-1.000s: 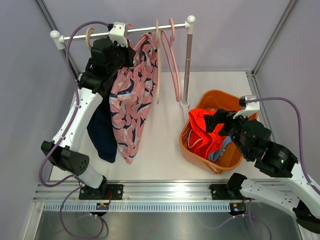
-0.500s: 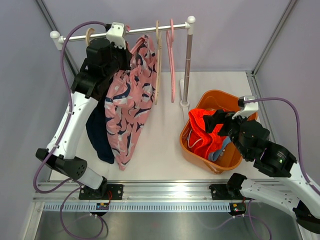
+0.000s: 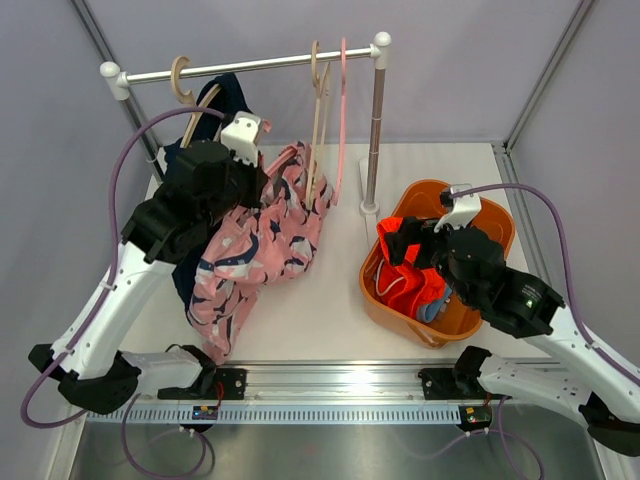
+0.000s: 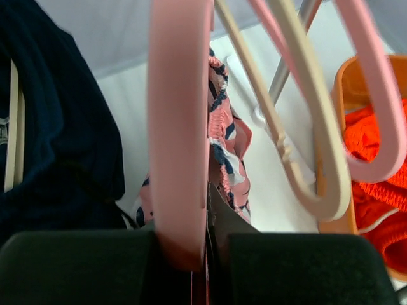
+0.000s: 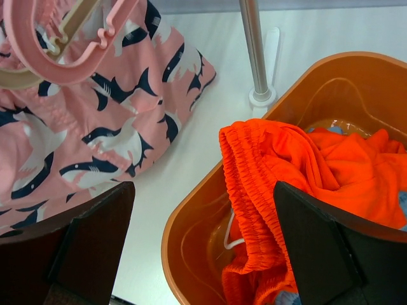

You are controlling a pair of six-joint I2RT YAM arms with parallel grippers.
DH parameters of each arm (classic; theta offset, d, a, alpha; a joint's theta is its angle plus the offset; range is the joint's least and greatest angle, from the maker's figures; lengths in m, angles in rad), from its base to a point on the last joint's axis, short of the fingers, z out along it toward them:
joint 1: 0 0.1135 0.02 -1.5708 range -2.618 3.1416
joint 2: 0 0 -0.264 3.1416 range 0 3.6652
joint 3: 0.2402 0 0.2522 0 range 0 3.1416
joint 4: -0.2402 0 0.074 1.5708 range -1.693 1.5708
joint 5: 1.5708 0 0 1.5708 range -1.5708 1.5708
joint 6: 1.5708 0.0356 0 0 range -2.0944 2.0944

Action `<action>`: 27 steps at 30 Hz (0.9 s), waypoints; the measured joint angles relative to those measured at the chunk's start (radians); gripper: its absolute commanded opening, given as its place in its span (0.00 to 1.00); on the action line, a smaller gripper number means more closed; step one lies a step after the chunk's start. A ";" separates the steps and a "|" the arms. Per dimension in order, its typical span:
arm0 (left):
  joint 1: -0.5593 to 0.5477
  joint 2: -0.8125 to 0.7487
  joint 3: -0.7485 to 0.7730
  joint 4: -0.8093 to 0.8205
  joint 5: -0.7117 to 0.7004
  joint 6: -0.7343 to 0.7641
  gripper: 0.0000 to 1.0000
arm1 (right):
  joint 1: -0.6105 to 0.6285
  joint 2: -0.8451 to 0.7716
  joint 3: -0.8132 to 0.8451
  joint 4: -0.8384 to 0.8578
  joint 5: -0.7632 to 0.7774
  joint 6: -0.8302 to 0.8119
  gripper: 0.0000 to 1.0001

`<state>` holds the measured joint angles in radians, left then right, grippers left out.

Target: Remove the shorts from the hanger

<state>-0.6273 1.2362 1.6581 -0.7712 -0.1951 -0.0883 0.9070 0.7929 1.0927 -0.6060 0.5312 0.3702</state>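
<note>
**Pink shorts off the rail; hanger clamped, cloth not yet freed**

The left gripper (image 4: 191, 264) has its jaws closed tight on a smooth pink bar, judged to be the held hanger (image 4: 181, 127) that carries the shorts. Whether cloth is pinched with it cannot be told. It sits below and in front of the rail (image 3: 260, 65), left of the rail's middle.

The pink shorts (image 3: 262, 240) are soft and navy-patterned, with the elastic waistband gathered just behind the held hanger. From the clamp they trail away from the rail toward the near edge of the table (image 3: 330, 290). Their long axis runs that way and the lower part rests on the surface.

The coming move turns on this: the cloth lies under and in front of the left gripper, so it should slide off the bar along that line. The right gripper (image 5: 203, 210) is well apart, beyond the rail's right post, its fingers spread wide with nothing between them.

The navy shorts (image 4: 63, 146) hang on a wood hanger (image 3: 183, 80) hooked at the rail's left end; this item is not yet done.

2 more hang near the rail's right end: 1 bare wood hanger (image 3: 318, 110) and 1 bare pink hanger (image 3: 343, 100).

The basket (image 5: 356, 89) is rigid orange plastic and stands in front of the rail's right post. It holds the crumpled orange shorts (image 5: 299, 165) and a glimpse of the light blue shorts (image 3: 440, 303).
</note>
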 measured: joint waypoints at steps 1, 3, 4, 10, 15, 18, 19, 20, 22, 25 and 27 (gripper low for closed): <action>-0.003 -0.016 -0.022 -0.007 -0.004 -0.006 0.00 | 0.000 0.008 0.000 0.002 -0.004 0.000 0.99; -0.021 -0.052 -0.082 -0.026 -0.011 -0.018 0.00 | 0.000 0.018 0.000 0.003 -0.011 0.000 0.99; -0.028 -0.064 -0.106 -0.030 -0.011 -0.022 0.00 | 0.000 0.020 0.000 0.005 -0.016 -0.001 0.99; -0.074 -0.097 -0.237 -0.097 0.045 -0.027 0.00 | 0.000 0.032 0.001 0.017 -0.027 -0.006 1.00; -0.145 -0.118 -0.289 -0.130 0.128 -0.021 0.00 | 0.000 0.050 0.001 0.019 -0.031 -0.010 0.99; -0.200 -0.171 -0.310 -0.132 0.184 -0.016 0.00 | 0.000 0.051 0.001 0.019 -0.043 -0.012 1.00; -0.215 -0.192 -0.312 -0.132 0.201 -0.014 0.00 | 0.000 0.051 0.001 0.019 -0.050 -0.012 0.99; -0.228 -0.216 -0.312 -0.130 0.215 -0.013 0.00 | 0.000 0.051 0.001 0.019 -0.056 -0.012 1.00; -0.243 -0.259 -0.312 -0.119 0.236 -0.013 0.00 | 0.000 0.053 0.002 0.019 -0.073 -0.012 0.99; -0.258 -0.295 -0.312 -0.097 0.257 -0.013 0.00 | 0.000 0.057 0.004 0.023 -0.106 -0.012 0.99; -0.266 -0.300 -0.312 -0.085 0.266 -0.011 0.00 | 0.000 0.065 0.009 0.033 -0.137 -0.013 0.99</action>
<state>-0.8936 0.9360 1.3460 -0.8566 0.0711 -0.0998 0.9070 0.8577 1.1019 -0.5732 0.3939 0.3576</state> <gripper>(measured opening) 0.071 0.993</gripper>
